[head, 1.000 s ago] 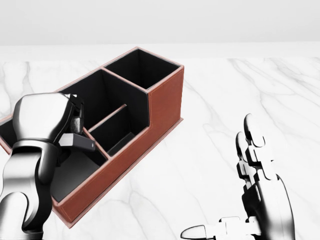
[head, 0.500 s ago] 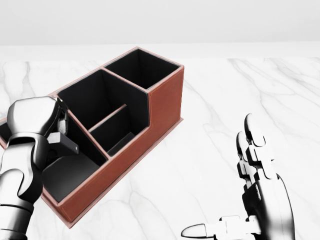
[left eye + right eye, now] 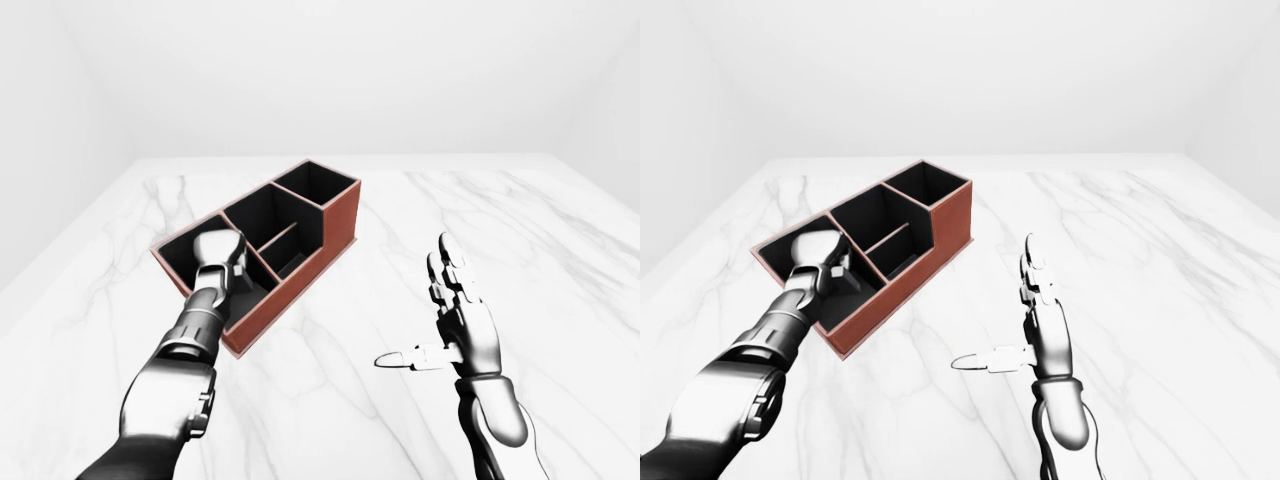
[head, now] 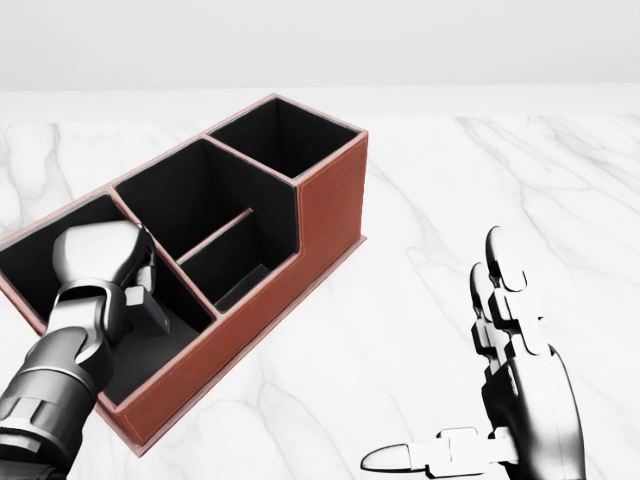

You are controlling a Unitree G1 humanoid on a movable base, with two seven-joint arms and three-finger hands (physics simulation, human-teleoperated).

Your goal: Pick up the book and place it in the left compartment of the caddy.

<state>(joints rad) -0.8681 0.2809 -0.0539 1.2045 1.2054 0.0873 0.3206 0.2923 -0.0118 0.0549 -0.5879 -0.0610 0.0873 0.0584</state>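
The red-brown caddy (image 4: 330,200) with its black inside lies slantwise on the white marble table (image 4: 520,170). My left hand (image 4: 145,295) reaches down into the caddy's left compartment (image 4: 40,250), fingers curled round a thin dark book (image 4: 152,318) with a pale edge. The hand hides most of the book. It leans low in that compartment, near the partition. My right hand (image 4: 460,375) hovers over bare marble at the lower right of the head view. Its fingers point up, its thumb sticks out to the left, and it holds nothing.
To the right of the left compartment the caddy has a middle section (image 4: 215,215) split by a low divider and a taller end box (image 4: 285,135). White walls close off the table's far side in the left-eye view.
My left hand has dropped from above the caddy's rim down into the left compartment, carrying the dark book with it. The right hand has barely shifted.
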